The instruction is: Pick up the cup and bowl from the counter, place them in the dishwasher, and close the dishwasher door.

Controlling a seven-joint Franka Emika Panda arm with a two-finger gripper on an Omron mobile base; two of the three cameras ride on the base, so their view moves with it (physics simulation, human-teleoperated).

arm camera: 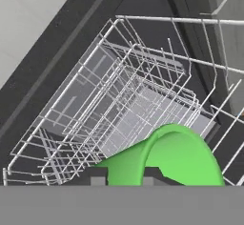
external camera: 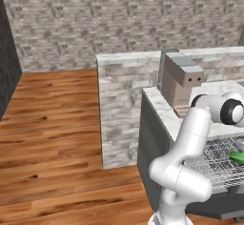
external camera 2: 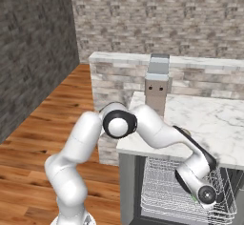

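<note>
Green cup [arm camera: 167, 159], one, over one wire rack [arm camera: 119, 95]

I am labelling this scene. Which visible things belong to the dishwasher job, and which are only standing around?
Job:
cup, held by the hand over the rack
dishwasher with wire rack pulled out
counter

Standing around:
coffee machine
stone-brick ledge

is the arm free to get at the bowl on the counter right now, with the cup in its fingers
Probably not yet. The gripper is down over the dishwasher's wire rack, shut on the green cup. The bowl is barely visible on the counter behind the forearm; the cup must go first.
</note>
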